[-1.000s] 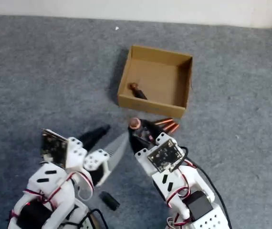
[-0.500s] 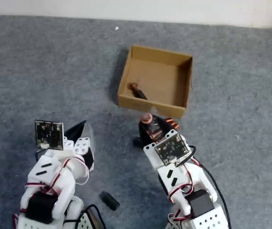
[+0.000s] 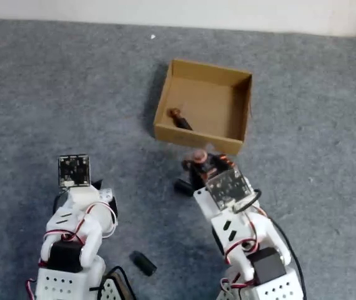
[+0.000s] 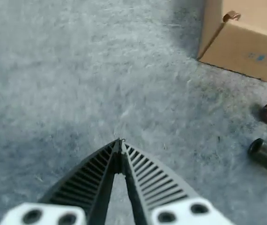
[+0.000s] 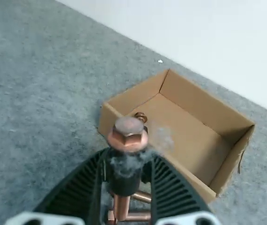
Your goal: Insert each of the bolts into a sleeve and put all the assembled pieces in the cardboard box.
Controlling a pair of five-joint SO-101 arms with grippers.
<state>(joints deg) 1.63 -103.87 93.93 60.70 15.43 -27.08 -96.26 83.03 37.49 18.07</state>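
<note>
Right wrist view: the right gripper (image 5: 126,165) has its fingers closed on a black sleeve (image 5: 124,178) held upright, a copper bolt (image 5: 129,132) seated in its top, just in front of the cardboard box (image 5: 124,104). From the high view, one assembled piece (image 3: 179,119) lies inside the box, loose bolts (image 3: 223,164) lie beside its near wall, and what looks like a spare sleeve (image 3: 143,263) lies on the desk (image 3: 53,94) between the arms. The left gripper (image 4: 120,146) hangs above the desk, fingers pressed together

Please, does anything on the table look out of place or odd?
One black sleeve lies alone on the carpet between the two arms' bases, far from the cardboard box and from the loose bolts beside it. Nothing looks spilled or damaged.
</note>
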